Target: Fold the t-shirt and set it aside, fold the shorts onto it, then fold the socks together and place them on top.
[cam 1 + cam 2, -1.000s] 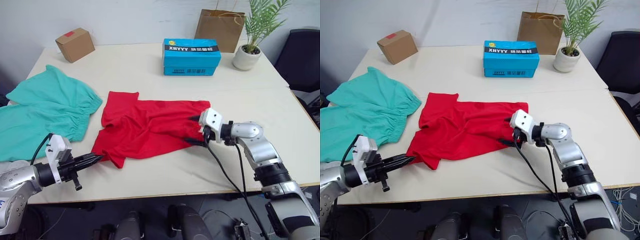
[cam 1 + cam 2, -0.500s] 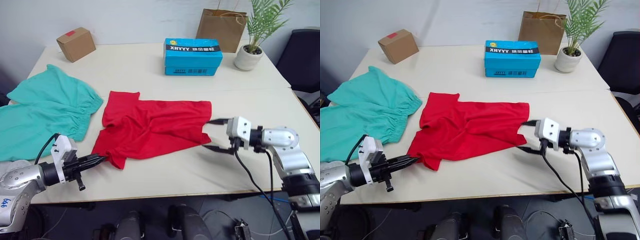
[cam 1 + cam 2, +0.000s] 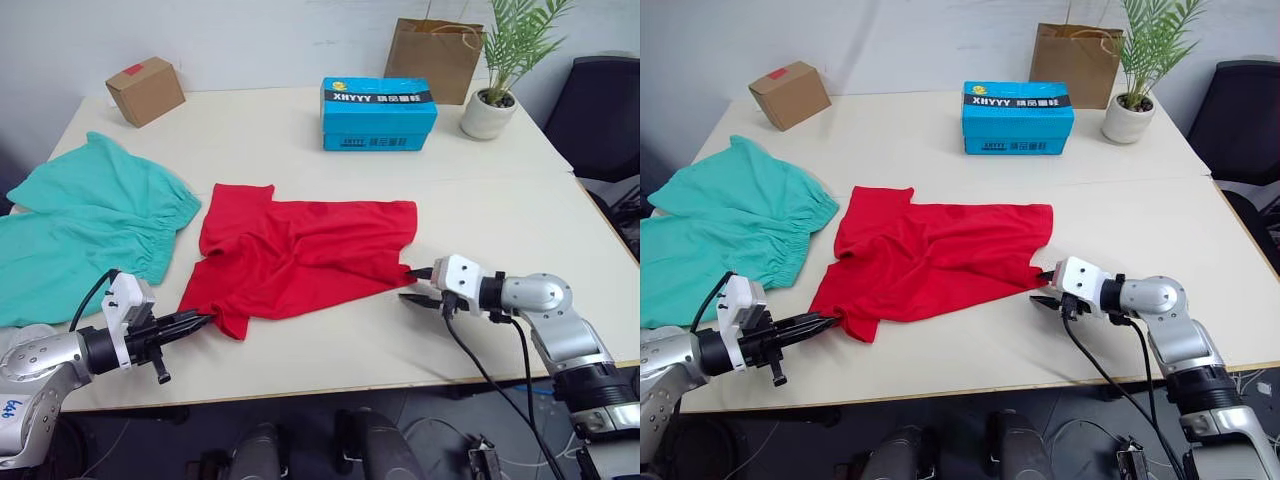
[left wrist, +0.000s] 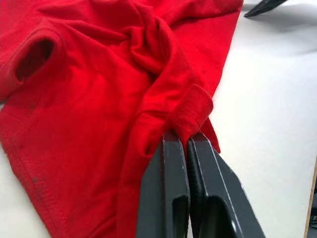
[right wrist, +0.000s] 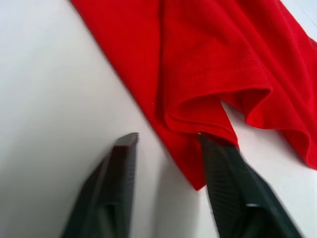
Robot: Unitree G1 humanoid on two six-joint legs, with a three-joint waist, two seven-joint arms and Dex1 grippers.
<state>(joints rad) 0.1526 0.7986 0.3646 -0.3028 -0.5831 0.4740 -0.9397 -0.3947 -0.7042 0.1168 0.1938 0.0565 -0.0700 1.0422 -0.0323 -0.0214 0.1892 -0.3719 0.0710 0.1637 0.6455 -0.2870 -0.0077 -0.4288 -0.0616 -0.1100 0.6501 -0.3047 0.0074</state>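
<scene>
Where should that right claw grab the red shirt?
Probably the t-shirt's near corner, where the hem curls up off the table. The open right gripper already straddles that raised fold, so coming in low from the right, one finger under it, looks best.

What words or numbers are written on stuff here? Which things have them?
"XHYYY" stands on the blue box, on its black top band.
More characters follow it on that band, too small to read.
A smaller line lower on the box's front is too blurred to read.
The cardboard box carries a red label with no readable text.
The paper bag shows no text.
</scene>
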